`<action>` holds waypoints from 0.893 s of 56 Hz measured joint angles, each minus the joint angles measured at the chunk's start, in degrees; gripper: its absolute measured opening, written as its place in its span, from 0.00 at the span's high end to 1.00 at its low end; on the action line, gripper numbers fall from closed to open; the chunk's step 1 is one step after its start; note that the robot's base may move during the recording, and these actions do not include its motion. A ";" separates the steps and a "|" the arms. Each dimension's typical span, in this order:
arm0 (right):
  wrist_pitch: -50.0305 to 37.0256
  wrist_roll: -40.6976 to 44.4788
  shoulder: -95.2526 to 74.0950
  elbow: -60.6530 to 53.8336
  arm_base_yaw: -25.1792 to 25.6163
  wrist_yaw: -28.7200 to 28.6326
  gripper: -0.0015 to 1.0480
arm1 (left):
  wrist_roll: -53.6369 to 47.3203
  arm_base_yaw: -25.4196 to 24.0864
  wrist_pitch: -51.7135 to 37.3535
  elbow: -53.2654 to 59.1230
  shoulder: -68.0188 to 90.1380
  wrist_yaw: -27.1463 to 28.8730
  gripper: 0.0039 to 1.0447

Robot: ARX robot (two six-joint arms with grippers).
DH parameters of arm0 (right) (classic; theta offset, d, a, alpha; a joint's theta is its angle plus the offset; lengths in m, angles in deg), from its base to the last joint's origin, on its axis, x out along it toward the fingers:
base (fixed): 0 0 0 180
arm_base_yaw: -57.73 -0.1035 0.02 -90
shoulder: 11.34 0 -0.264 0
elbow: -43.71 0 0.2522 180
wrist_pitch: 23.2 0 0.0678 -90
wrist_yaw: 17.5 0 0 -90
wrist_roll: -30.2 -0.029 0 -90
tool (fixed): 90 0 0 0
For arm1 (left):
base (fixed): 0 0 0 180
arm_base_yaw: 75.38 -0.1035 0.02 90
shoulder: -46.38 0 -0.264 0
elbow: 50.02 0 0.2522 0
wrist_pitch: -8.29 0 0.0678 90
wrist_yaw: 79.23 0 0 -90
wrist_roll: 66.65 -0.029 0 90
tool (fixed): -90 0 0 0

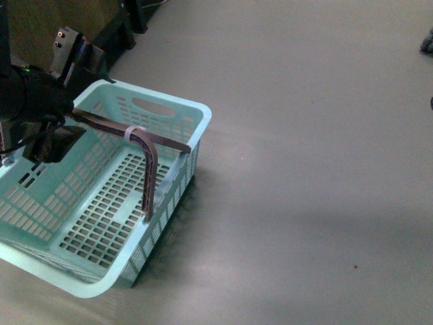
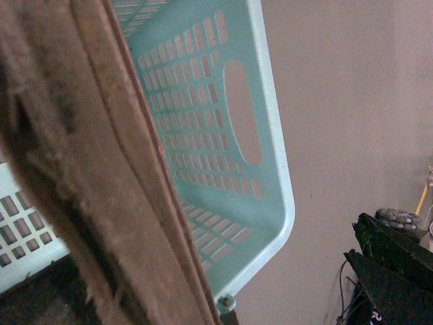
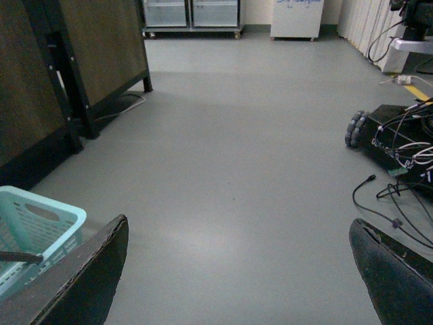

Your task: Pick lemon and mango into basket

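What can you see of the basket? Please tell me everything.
The basket is light aqua plastic with slotted walls and floor and an oval grip hole in its far wall. It looks empty. Its brown handle, with a white clip, arches over it. The left end effector is at the handle; whether it grips is unclear.

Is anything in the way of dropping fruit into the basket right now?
Partly. The brown handle crosses over the basket opening, and the left gripper sits at the handle's left end. The rest is open. No lemon or mango is in view.
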 joint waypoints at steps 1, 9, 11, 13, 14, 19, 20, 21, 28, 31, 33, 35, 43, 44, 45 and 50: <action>0.00 0.00 0.00 0.00 0.00 0.00 0.08 | 0.00 0.00 0.11 -0.37 0.42 0.15 0.09; 0.00 0.00 0.00 0.00 0.00 -0.02 0.08 | 0.15 0.00 1.25 -2.32 2.75 1.79 0.30; 0.00 0.00 0.00 0.00 0.00 0.00 0.08 | 0.26 0.00 1.49 -2.62 3.41 2.27 0.35; 0.00 0.00 0.00 0.00 0.00 0.00 0.08 | 0.50 0.00 1.57 -2.75 3.89 2.56 0.40; 0.00 0.00 0.00 0.00 0.00 0.00 0.08 | 0.68 0.00 1.64 -2.78 4.02 2.62 0.42; 0.00 0.00 0.00 0.00 0.00 -0.02 0.08 | 1.64 0.02 1.86 -3.06 4.15 3.58 0.56; 0.00 0.00 0.00 0.00 0.00 -0.02 0.08 | 1.75 0.04 1.88 -3.13 4.15 3.82 0.57; 0.00 0.00 0.00 0.00 0.00 0.00 0.08 | 1.99 0.09 1.90 -3.19 4.15 4.09 0.59; 0.00 0.00 0.00 0.00 0.00 0.00 0.08 | 3.56 0.37 2.64 -3.41 3.85 4.83 0.76; 0.00 0.00 0.00 0.00 0.00 -0.02 0.08 | 5.11 0.70 3.61 -3.37 3.13 4.98 0.87; 0.00 0.00 0.00 0.00 0.00 -0.02 0.08 | 6.73 0.85 3.87 -3.17 2.54 4.87 0.91; 0.00 0.00 0.00 0.00 0.00 0.00 0.08 | 7.74 1.09 3.87 -2.69 1.73 4.31 0.94; 0.00 0.00 0.00 0.00 0.00 0.00 0.08 | 7.61 2.34 3.85 0.50 -3.91 4.02 0.95; 0.00 0.00 0.00 0.00 0.00 0.00 0.08 | 7.85 2.43 3.85 0.85 -4.59 4.00 0.95; 0.00 0.00 0.00 0.00 0.00 0.00 0.08 | 8.15 2.58 3.91 1.60 -6.05 3.93 0.95; 0.00 0.00 0.00 0.00 0.00 0.00 0.08 | 9.11 3.02 5.09 4.24 -11.69 3.54 0.95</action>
